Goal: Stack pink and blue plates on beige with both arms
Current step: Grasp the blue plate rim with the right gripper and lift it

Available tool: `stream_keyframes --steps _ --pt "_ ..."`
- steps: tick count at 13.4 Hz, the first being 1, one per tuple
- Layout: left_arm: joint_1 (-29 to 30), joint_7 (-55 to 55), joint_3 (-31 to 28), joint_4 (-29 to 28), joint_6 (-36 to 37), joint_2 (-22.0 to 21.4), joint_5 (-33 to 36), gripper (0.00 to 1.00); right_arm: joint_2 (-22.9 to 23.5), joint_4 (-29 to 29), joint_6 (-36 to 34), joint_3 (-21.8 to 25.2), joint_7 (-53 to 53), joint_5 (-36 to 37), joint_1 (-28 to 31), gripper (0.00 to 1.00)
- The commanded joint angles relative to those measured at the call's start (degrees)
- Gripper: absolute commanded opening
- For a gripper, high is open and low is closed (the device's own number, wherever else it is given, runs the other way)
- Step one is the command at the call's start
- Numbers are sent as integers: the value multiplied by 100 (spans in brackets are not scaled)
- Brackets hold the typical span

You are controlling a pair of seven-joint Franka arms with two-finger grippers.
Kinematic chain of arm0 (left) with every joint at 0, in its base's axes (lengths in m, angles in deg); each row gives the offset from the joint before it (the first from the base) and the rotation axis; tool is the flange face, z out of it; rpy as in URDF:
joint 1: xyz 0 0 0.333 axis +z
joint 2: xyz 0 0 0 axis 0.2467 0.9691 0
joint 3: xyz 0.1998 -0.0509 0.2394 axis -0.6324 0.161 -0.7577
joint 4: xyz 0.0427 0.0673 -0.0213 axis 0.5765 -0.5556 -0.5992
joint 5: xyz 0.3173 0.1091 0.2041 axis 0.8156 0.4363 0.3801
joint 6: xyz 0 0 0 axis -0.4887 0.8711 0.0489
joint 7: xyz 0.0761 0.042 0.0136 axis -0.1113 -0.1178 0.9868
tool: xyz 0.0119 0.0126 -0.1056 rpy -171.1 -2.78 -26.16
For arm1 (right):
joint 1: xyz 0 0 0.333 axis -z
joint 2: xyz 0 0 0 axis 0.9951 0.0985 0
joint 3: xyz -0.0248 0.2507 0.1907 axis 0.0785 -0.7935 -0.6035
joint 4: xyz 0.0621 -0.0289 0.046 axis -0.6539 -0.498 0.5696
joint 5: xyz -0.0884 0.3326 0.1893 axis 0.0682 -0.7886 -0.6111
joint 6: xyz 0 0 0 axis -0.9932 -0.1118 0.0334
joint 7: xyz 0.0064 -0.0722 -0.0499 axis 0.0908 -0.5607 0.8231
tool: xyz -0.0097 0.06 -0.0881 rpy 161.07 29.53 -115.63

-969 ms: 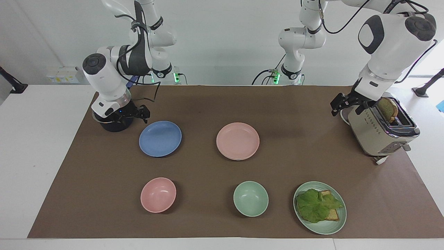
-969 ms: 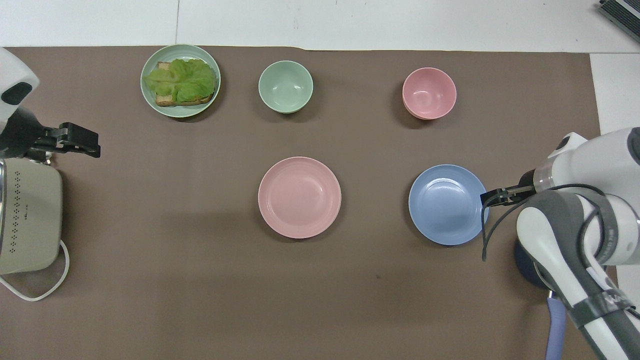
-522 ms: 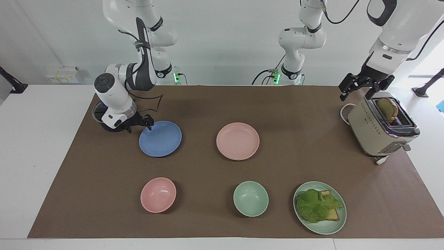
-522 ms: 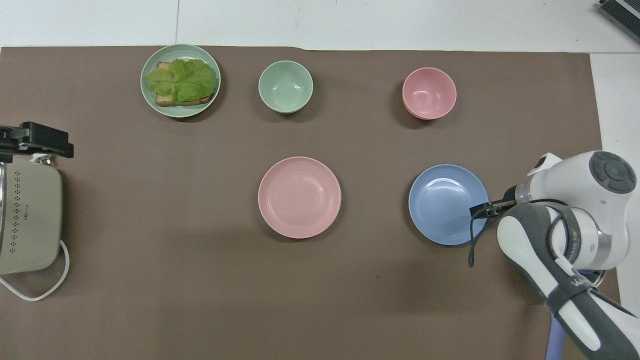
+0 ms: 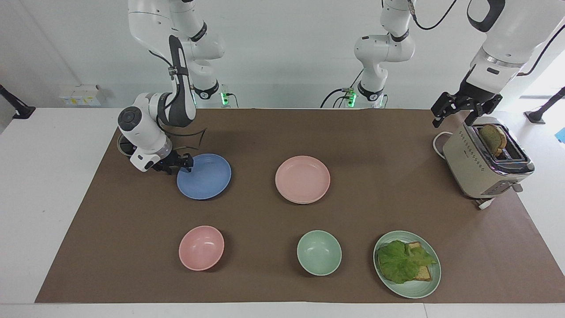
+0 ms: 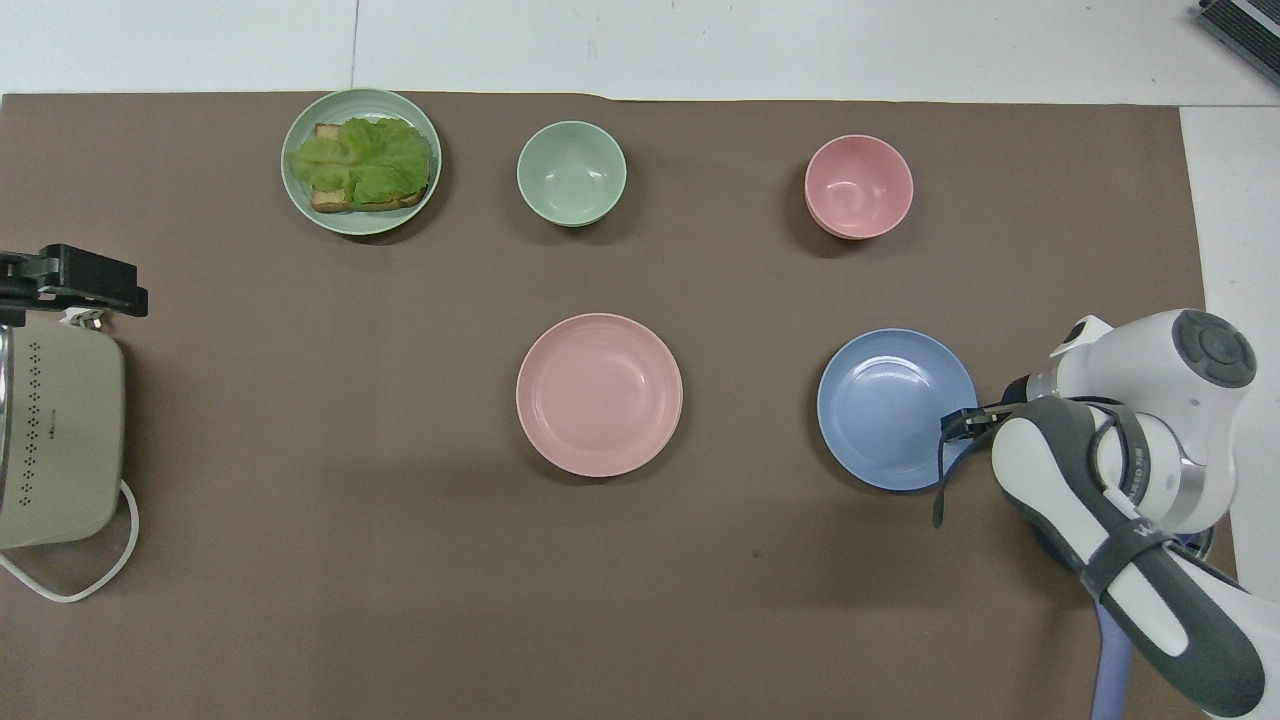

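Right gripper at blue plate rim, left gripper up over toaster

White table [image 5: 44, 198] carries a brown mat [image 5: 353, 132] that covers most of it. The right arm [image 5: 150, 128] bends low over the mat corner nearest its base. The left arm [image 5: 507, 39] is raised at the other end and waits.

The beige toaster [image 5: 476, 168] sits on the mat edge at the left arm's end, a bread slice [image 5: 492, 138] sticking up from its slot.

Green plate [image 5: 419, 291] with lettuce and bread lies near the mat corner farthest from the robots, at the left arm's end.

Blue plate [image 5: 207, 179] lies flat on the mat toward the right arm's end, in the half nearer the robots. Pink plate [image 5: 302, 179] lies flat near the mat centre, level with the blue one and well apart from it.

Green bowl [image 5: 318, 252] and pink bowl [image 5: 201, 247] stand along the mat edge farther from the robots, the pink one at the right arm's end.

Dark round vessel [image 5: 123, 145] is at the mat corner under the right arm, mostly hidden.

Right gripper [image 5: 185, 164] is down at the blue plate's rim on the side toward the right arm's end. Cannot tell whether it grips the plate or is only at it.

Left gripper [image 5: 457, 108] hangs in the air over the toaster's end away from the robots, jaws wide, holding nothing
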Motion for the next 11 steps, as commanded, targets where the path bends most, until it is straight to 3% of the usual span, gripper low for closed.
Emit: stream_keyframes --steps 1,3,6,11 --pt "50 -38 33 -48 59 -61 84 100 -13 25 18 -27 145 -124 20 1" --pt "50 -38 33 -48 59 -61 84 100 57 183 -113 -27 32 -133 2 0" --pt "50 -38 33 -48 59 -61 84 100 14 788 -972 -27 -4 -124 -7 0" --pt "50 -38 33 -48 59 -61 84 100 -460 1106 -1544 -88 31 -124 -7 0"
